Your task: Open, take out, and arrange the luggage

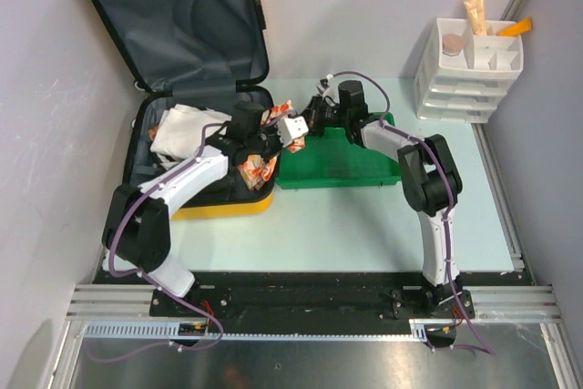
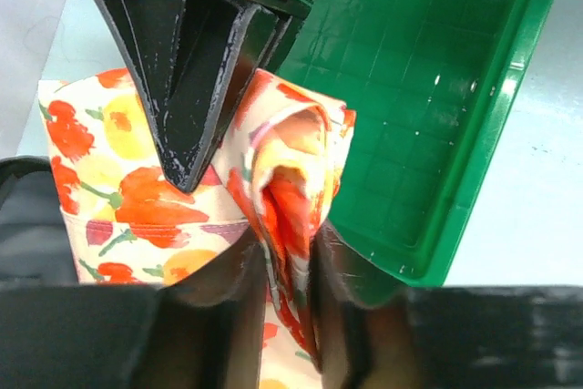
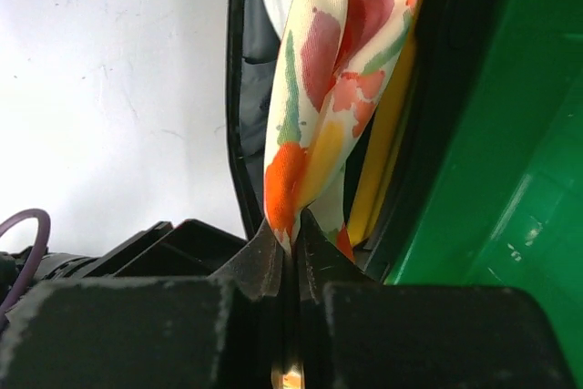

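Left tool, right tool clench floral cloth at open luggage right rim.

Two robot arms, left arm and right arm, stand at one desk holding one open yellow luggage at upper left, one green tray at centre, one white organizer at upper right, one floral cloth and one white cloth.

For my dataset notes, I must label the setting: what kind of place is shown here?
Probably a robot laboratory work cell, not a home: the left arm and right arm are bolted to a metal frame, and plain panel walls enclose the table.
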Motion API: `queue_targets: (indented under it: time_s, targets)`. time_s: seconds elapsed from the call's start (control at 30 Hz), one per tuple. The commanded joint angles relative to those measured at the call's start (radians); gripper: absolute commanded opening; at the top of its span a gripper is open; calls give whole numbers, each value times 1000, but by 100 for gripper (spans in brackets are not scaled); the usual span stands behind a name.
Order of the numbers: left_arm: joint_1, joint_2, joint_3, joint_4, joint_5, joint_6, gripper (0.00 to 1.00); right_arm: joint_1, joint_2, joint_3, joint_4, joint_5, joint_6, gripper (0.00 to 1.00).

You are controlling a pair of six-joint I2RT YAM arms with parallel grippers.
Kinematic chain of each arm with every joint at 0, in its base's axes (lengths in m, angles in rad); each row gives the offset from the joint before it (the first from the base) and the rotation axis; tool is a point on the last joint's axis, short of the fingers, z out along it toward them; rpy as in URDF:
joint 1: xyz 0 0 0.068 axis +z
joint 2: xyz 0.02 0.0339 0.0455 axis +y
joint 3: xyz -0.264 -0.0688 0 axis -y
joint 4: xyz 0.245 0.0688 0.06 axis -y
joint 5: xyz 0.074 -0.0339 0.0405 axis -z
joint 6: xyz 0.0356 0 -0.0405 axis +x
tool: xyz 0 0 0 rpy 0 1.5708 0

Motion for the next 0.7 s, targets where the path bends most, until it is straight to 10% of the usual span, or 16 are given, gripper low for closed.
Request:
queue_targets:
  time_s: [0.0, 0.2, 0.67]
  targets:
    - [-12, -67, -15, 22, -37, -45, 56, -47, -73, 2, -68, 24, -116, 0]
    - [40, -190, -38, -21, -29, -89, 94, -154, -165, -87, -228, 67, -307, 0]
    - [178, -175, -43, -84, -90, -157, 97, -369, -98, -194, -432, 186, -806, 0]
